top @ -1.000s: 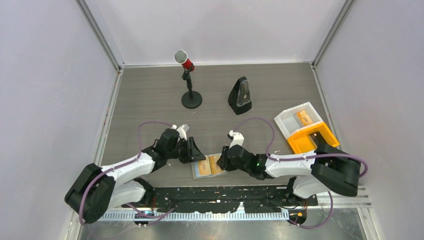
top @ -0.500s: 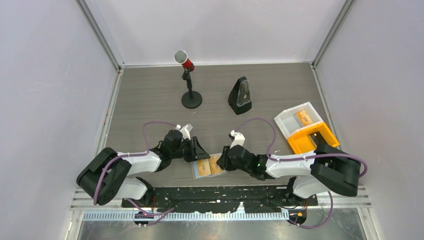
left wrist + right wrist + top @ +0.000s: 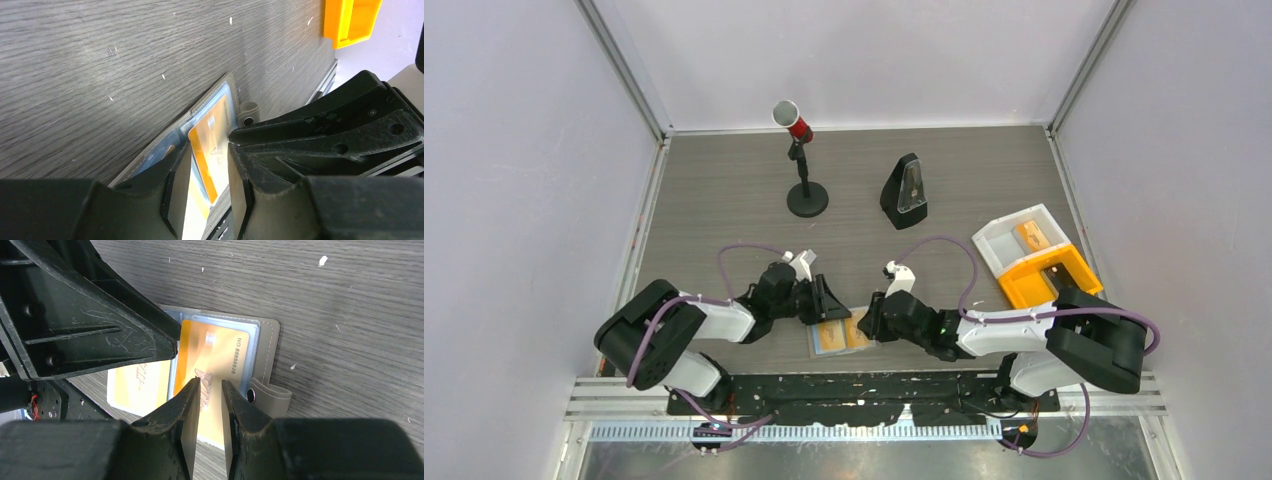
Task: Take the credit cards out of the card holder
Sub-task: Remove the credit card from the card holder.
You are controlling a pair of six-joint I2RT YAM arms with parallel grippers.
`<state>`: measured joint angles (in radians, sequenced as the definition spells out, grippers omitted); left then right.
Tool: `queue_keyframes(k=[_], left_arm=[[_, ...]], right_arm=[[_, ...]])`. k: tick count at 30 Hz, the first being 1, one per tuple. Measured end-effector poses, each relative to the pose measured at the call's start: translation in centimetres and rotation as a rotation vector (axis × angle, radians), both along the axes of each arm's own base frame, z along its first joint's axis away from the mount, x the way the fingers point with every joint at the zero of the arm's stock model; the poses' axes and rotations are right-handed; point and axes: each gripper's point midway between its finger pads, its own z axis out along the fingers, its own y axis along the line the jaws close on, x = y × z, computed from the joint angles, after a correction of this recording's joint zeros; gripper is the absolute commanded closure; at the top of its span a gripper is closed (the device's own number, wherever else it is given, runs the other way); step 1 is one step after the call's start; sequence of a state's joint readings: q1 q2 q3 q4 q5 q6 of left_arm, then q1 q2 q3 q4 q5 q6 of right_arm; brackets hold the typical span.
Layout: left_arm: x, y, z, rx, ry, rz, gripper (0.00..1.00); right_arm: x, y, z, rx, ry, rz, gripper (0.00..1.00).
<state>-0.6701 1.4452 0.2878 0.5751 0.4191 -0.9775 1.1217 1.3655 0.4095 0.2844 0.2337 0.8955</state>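
Crowding the grey translucent two-panel card holder [image 3: 841,334] at the wood-grain surface's [image 3: 724,200] near edge, the left gripper [image 3: 207,146] and right gripper [image 3: 211,385] are gaping slightly, clasping nothing.

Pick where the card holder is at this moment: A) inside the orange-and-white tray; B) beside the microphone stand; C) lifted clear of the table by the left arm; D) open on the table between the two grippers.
D: the card holder lies open on the table, with the left gripper at one panel and the right gripper at the other.
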Motion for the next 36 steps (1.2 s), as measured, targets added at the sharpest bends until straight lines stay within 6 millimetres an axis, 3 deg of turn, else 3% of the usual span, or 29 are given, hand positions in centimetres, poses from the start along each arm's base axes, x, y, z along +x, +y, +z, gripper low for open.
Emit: queue_keyframes(k=[23,36], left_arm=[[-0.21,-0.02,-0.42,0.019,0.003,0.048,0.68],[-0.7,-0.05,-0.58,0.14,0.049,0.059,0.67]], right_arm=[[0.17,-0.15,-0.05,0.003,0.006,-0.013,0.73],[0.24,-0.48,-0.07,-0.006,0.01,-0.019,0.73]])
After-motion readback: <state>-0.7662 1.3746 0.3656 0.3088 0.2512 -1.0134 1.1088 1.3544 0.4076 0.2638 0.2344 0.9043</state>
